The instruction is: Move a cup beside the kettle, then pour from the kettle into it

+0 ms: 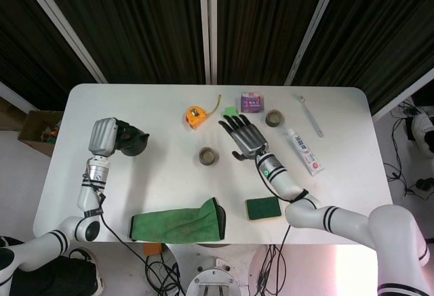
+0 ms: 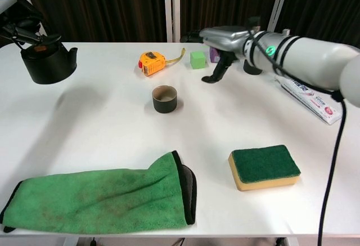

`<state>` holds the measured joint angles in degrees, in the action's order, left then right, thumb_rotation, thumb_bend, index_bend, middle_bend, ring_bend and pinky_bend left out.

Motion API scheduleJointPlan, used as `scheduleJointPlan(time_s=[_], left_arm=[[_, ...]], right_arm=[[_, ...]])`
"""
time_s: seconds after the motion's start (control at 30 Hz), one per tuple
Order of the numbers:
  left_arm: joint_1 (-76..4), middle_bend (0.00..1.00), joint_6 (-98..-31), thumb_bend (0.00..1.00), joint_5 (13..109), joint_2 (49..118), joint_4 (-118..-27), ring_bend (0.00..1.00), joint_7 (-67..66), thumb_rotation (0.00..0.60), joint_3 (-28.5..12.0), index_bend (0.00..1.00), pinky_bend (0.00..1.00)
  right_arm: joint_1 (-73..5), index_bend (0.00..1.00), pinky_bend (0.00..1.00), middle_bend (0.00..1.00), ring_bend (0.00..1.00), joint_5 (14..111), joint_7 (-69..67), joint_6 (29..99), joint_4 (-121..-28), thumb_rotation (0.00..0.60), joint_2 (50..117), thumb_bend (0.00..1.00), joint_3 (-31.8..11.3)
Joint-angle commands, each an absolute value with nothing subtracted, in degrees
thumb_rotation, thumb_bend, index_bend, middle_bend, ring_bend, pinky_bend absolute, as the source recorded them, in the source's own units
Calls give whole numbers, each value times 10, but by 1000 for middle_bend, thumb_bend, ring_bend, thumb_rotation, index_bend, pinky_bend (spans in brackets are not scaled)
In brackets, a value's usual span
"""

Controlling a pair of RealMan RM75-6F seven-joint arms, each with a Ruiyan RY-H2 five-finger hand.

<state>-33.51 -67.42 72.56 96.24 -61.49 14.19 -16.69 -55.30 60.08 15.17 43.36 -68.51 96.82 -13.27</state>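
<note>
A small dark cup (image 1: 207, 155) (image 2: 164, 98) stands upright on the white table (image 1: 169, 167), mid-table, with no hand on it. My right hand (image 1: 244, 135) (image 2: 224, 40) hovers open, fingers spread, up and to the right of the cup, clear of it. The black kettle (image 1: 129, 139) (image 2: 46, 61) is held off the table at the far left by my left hand (image 1: 103, 136) (image 2: 23, 25), which grips its top handle. Its spout points toward the cup. A second dark cup (image 1: 274, 118) (image 2: 254, 64) stands at the back, partly hidden by my right arm in the chest view.
A green cloth (image 2: 98, 198) lies at the front left, a green and yellow sponge (image 2: 263, 167) at the front right. At the back are an orange tape measure (image 2: 151, 63), a green cube (image 2: 197, 59), a purple box (image 1: 251, 101), a toothpaste tube (image 2: 306, 97) and a toothbrush (image 1: 311, 116).
</note>
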Motion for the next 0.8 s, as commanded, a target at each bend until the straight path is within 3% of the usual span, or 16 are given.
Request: scheduleJointPlan(time_s=[0.03,0.33,0.8], left_arm=[[-341,1000,-668,348,727,963,-622,1000,124,600,-164,1000,711],[-364,1000,-654,350,728,972,-642,1000,65,600,-162,1000,711],[-402,1000,-635,351,736,1006,-644,1000,19,600,-159,1000,711]], right_arm=[[-480,0,0,0,0,626,115,510,-783,600,868,275,-125],[-348,0,0,0,0,676,24,645,-887,600,734,274,-102],[-207,0,0,0,0,732,-69,770,-910,600,699,273,-57]])
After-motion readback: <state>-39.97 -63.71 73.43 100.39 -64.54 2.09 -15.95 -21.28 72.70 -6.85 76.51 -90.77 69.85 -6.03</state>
